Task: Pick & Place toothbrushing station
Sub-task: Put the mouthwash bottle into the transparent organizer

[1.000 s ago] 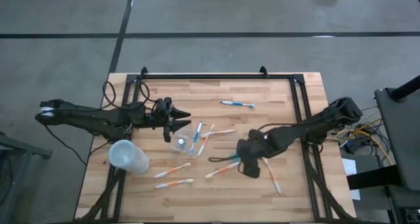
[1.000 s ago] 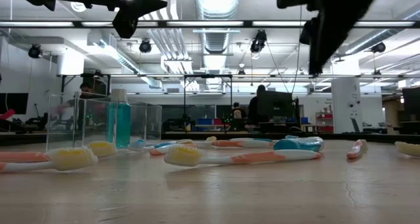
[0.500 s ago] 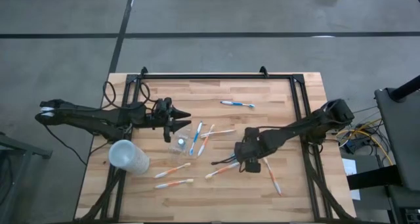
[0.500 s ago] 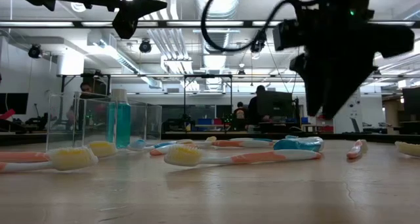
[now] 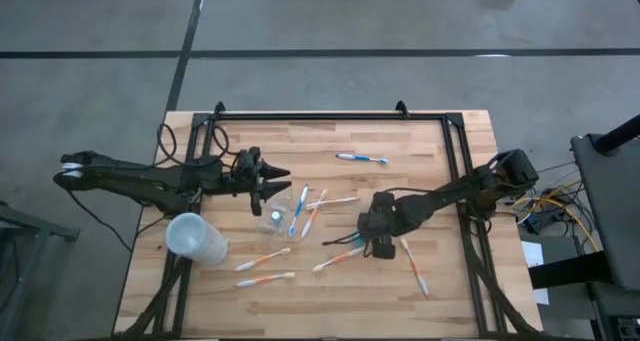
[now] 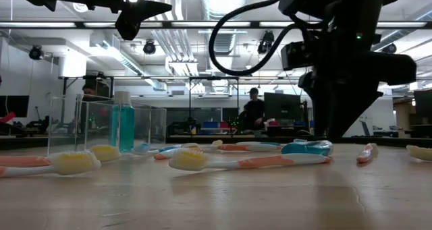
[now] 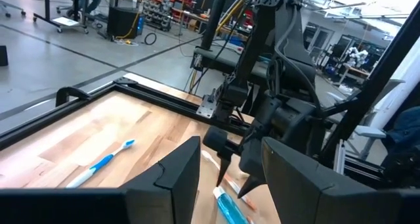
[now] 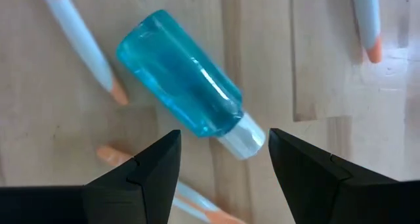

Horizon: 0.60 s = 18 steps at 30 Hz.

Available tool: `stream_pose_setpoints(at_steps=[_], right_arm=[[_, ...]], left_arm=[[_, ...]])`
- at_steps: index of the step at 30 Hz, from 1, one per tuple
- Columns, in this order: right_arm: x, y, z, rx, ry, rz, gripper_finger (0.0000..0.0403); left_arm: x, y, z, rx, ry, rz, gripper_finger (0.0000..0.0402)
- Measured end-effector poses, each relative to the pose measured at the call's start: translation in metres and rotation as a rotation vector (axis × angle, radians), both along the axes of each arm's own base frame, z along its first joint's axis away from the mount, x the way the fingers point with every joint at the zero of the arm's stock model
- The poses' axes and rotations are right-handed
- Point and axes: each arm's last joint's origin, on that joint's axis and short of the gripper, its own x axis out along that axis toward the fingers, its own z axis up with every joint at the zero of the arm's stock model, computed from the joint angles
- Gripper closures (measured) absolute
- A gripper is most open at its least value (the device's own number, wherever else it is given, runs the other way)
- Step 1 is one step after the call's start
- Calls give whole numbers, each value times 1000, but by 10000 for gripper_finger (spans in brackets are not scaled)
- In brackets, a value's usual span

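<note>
A small bottle of blue liquid with a white cap [image 8: 244,138] lies on its side on the wooden table. My right gripper [image 8: 223,161] points down over it, open, with a finger on either side of the cap end and touching nothing. In the low view its tips [image 6: 335,132] hang just above the bottle [image 6: 307,148]. Slim toothbrushes [image 5: 300,209] [image 5: 263,259] lie scattered flat. A clear square-sided box stands left of centre. My left gripper [image 5: 283,184] waits open and level, high over the box.
A larger frosted cup [image 5: 195,238] stands near the table's left edge. A blue toothbrush [image 5: 362,159] lies alone toward the far edge, and another brush [image 5: 415,269] lies right of my right gripper. A black frame [image 5: 330,116] runs along the far edge and both sides.
My right gripper has come down toward the bottle and shifted a little toward the table's far edge, rolling slightly as it sank. Its opening looks unchanged. The bottle and the toothbrushes have stayed where they were.
</note>
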Motion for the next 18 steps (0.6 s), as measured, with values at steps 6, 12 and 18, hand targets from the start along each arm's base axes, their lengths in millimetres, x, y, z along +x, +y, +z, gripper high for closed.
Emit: stream_pose_setpoints(at_steps=[6, 12, 18], right_arm=[[2, -11, -3, -28, -25, -41, 179], [1, -20, -10, -45, -35, -75, 179], [8, -20, -11, -25, -119, -82, 179]], left_arm=[[0, 0, 0, 0, 1, 0, 234], [0, 0, 0, 0, 4, 0, 234], [0, 0, 0, -1, 5, 0, 234]])
